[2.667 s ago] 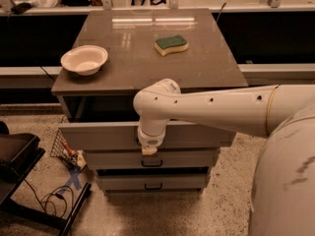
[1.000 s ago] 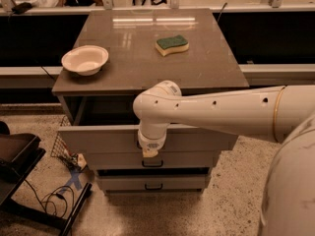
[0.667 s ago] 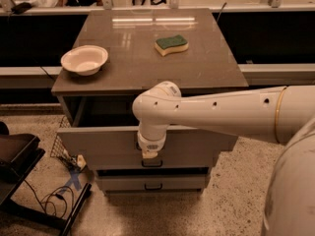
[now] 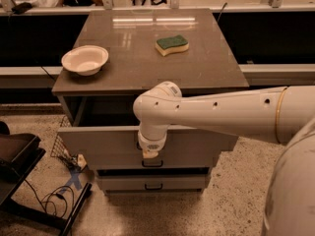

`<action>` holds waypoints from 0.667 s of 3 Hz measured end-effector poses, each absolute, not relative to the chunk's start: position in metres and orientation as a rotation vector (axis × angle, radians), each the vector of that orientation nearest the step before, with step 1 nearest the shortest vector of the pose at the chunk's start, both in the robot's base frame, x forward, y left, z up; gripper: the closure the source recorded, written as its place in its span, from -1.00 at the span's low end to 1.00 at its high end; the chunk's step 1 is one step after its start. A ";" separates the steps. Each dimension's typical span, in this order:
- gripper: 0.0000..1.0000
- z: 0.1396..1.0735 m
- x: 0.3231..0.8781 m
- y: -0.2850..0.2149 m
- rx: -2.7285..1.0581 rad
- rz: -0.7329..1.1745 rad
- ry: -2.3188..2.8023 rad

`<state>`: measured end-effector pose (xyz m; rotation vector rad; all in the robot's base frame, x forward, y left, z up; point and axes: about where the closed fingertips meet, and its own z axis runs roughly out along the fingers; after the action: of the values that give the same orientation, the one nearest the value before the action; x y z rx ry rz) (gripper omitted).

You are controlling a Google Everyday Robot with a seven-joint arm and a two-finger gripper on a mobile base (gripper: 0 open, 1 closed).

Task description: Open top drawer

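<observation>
Grey, rigid top drawer (image 4: 98, 140) likely slides heavy; I'd pull at its front centre, where my gripper (image 4: 150, 154) sits, grip state unclear.

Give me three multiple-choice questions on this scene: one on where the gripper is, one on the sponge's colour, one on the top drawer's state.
1. Where is the gripper?
A: at the centre of the top drawer's front
B: on the countertop
C: on the floor

2. What colour is the sponge's top?
A: red
B: green
C: blue

3. The top drawer is:
A: shut flush
B: taken out
C: pulled partly out

Answers:
1. A, the gripper hangs against the middle of the drawer front.
2. B, its upper face is green over a yellow layer.
3. C, its front stands forward of the cabinet, with a dark gap behind it.
</observation>
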<state>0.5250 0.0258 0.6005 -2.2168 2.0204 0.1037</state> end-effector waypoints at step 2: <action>-0.38 0.598 0.523 0.025 -2.222 0.106 2.022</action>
<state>0.5235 0.0253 0.5984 -2.2218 2.0218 0.1057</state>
